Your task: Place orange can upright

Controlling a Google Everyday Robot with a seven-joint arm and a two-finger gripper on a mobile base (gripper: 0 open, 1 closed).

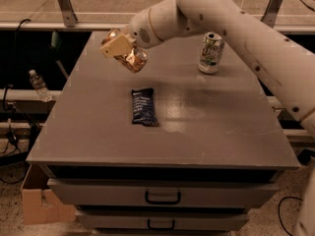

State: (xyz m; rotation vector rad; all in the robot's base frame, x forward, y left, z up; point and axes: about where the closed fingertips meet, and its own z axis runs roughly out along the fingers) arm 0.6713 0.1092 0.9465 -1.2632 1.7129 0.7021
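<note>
The orange can (pixel 132 59) is a shiny orange-copper drink can. It is held tilted in the air above the far left part of the grey table (pixel 206 127). My gripper (pixel 119 47) is shut on the orange can, its pale fingers (pixel 114 46) clamped over the can's upper side. The arm reaches in from the upper right across the table.
A white and green can (pixel 210 52) stands upright at the far right of the table. A dark blue snack wrapper (pixel 143 106) lies flat near the table's middle. Drawers (pixel 162 196) sit under the front edge. A plastic bottle (pixel 38 84) stands off the table's left.
</note>
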